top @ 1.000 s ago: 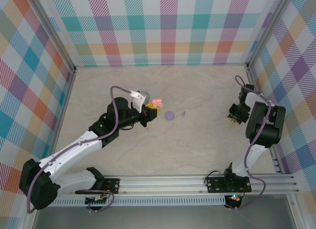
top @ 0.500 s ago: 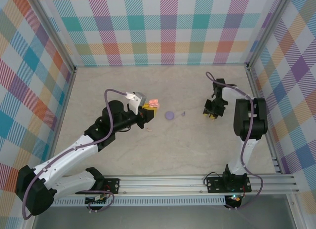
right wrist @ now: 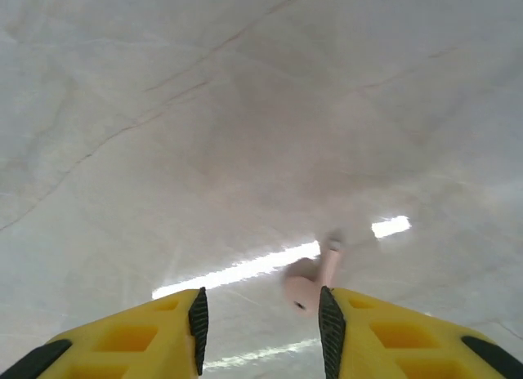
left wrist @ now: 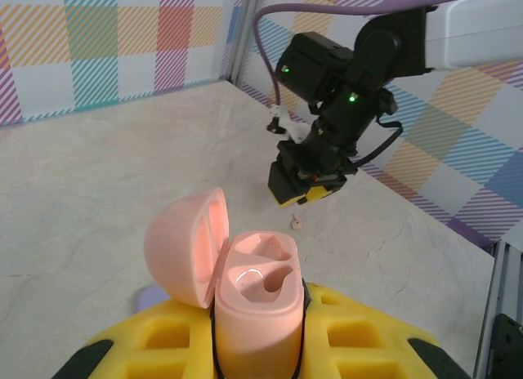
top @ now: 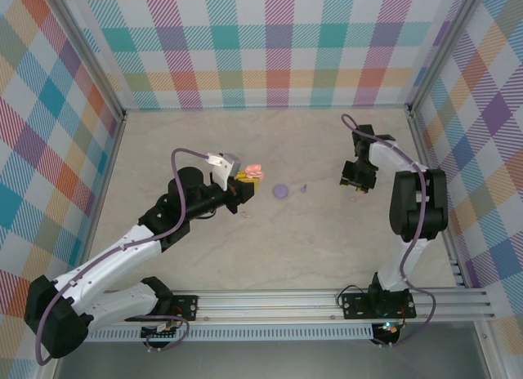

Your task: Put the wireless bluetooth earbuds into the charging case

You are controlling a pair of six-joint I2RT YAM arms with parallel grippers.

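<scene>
Left gripper [left wrist: 257, 350]: clamped on the pink charging case [left wrist: 255, 309], which it holds upright off the table [top: 327, 248]. The lid [left wrist: 184, 248] is hinged back toward 10 o'clock and both sockets are bare.

Right gripper [right wrist: 261, 322]: jaws part-way apart with nothing between them, tips low over the table. The pink earbud [right wrist: 312, 283] lies on the surface at 5 o'clock in the wrist view. It is off-centre, just beside the inner face of the right-hand finger, stem toward 12 o'clock.

Top view: the bud sits at 6 o'clock of the right gripper, well apart from the held case out at 9 o'clock. A purple case [top: 280, 191] and a purple earbud [top: 303, 187] lie between the two arms.

Risks, as judged:
- The bud is not centred in the gap. Closing from here likely lets one pad reach it first and flick it sideways across the slick top.
- A pinch on the rounded head may squirt it out; it looks light and smooth.
- Going lower may scrape the tips on the table.
- A skewed pick leaves the stem misaligned with its socket, and pushing it in could tilt the case in the other grip.
- A low carry toward 9 o'clock could knock the purple pieces.
</scene>
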